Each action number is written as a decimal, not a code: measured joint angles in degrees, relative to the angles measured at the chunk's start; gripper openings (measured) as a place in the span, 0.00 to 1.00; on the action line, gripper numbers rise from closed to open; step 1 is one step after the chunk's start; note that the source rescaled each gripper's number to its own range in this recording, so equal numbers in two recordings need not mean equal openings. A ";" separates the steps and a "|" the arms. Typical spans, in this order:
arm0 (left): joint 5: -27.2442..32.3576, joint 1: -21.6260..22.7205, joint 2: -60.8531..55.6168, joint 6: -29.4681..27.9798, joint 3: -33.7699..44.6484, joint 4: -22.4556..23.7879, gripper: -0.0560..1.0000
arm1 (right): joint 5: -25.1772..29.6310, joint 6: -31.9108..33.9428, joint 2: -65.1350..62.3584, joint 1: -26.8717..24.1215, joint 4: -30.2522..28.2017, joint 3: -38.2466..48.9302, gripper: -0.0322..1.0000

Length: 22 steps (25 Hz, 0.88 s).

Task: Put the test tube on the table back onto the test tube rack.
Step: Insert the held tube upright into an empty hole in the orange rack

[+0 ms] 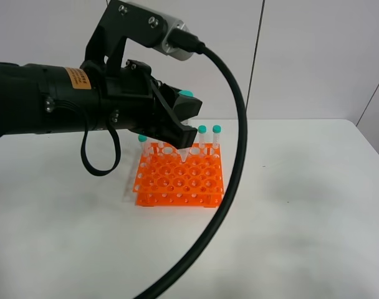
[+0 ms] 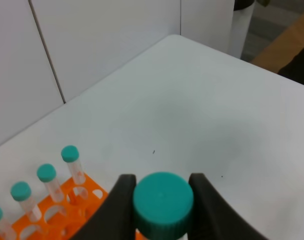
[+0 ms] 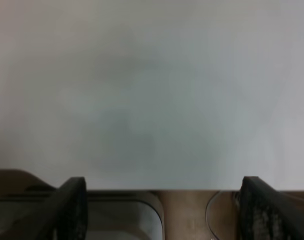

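Clear teal-capped test tube [image 1: 184,153] clamped in left gripper [image 2: 161,201], conical tip over orange holed rack [image 1: 180,182] on matte white table [image 1: 302,193], other tubes [image 1: 217,134] behind; right gripper [image 3: 162,210] open, empty

The left arm [image 1: 46,99] reaches in level from the left of the exterior view, its wrist turned so the left gripper [image 1: 184,133] angles downward with its fingers [image 2: 117,210] clamped on the capped end of the test tube [image 2: 163,200], while the right gripper [image 3: 164,210] holds its fingers [image 3: 72,207] spread wide apart.
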 joint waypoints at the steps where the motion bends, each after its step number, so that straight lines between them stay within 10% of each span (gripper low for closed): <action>1: -0.24 0.00 0.00 0.04 0.00 0.00 0.05 | 0.00 0.00 -0.99 0.00 -0.17 1.53 0.85; 22: -0.48 0.00 0.00 0.21 0.00 0.11 0.05 | -4.78 2.98 -27.18 0.00 -5.16 9.25 0.85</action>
